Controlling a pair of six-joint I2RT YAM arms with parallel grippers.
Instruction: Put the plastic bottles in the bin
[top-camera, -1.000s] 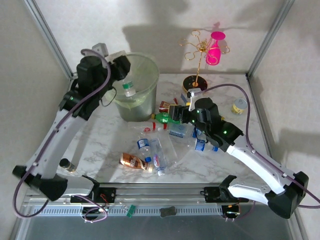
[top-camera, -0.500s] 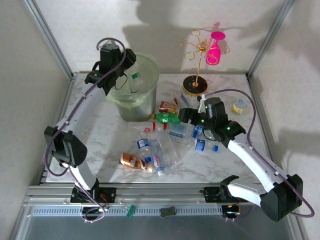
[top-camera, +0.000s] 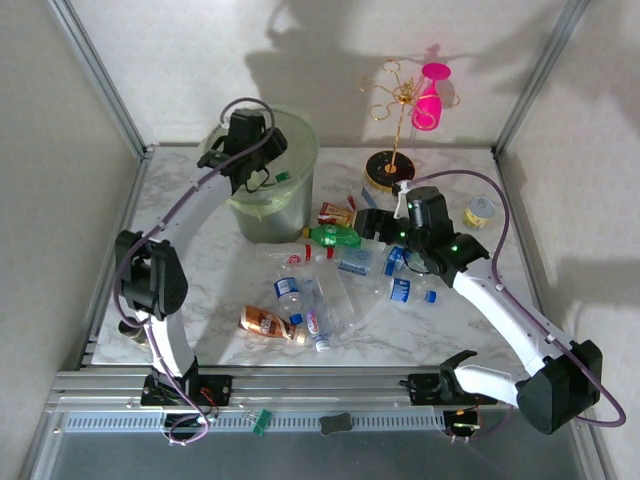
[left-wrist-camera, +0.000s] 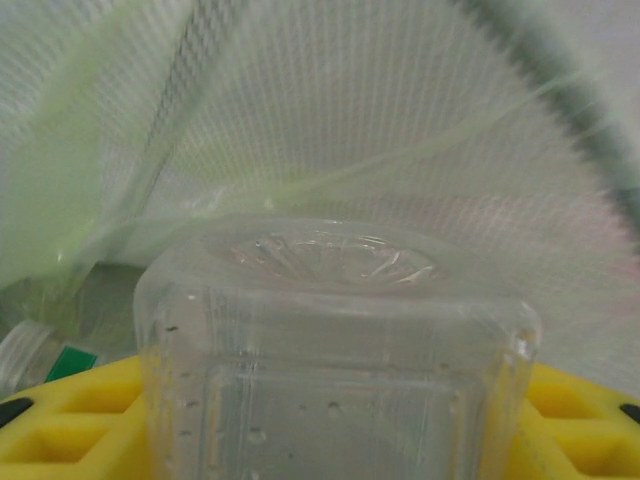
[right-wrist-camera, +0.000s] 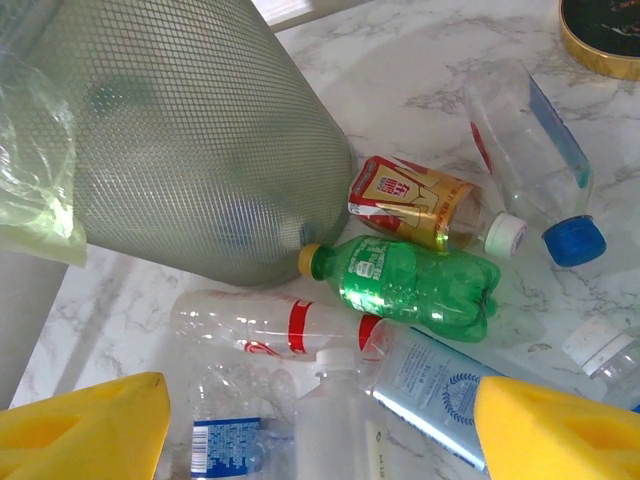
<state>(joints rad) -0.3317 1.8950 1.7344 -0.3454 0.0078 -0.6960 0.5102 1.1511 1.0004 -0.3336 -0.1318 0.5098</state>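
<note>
The bin (top-camera: 270, 205) stands at the back left, its mesh wall (right-wrist-camera: 190, 140) filling the upper left of the right wrist view. My left gripper (top-camera: 260, 160) hangs over its rim, shut on a clear plastic bottle (left-wrist-camera: 335, 330) whose base faces the camera between the yellow fingers (left-wrist-camera: 70, 420); the bin liner (left-wrist-camera: 400, 130) lies behind it. My right gripper (top-camera: 383, 226) is open above the loose pile. Below it lie a green bottle (right-wrist-camera: 420, 285), a clear red-banded bottle (right-wrist-camera: 270, 325) and a white-capped clear bottle (right-wrist-camera: 345, 420) between the fingers, untouched.
More bottles lie spread over the table's middle (top-camera: 290, 295), (top-camera: 268, 322), (top-camera: 405, 290). A gold stand with a pink vase (top-camera: 405, 110) rises at the back. A tape roll (top-camera: 480, 212) sits at the right and a small dark jar (top-camera: 130, 330) at the left edge.
My left arm has come down towards the rim of the bin, carrying the clear bottle. The right gripper has drifted slightly right and stayed open.
</note>
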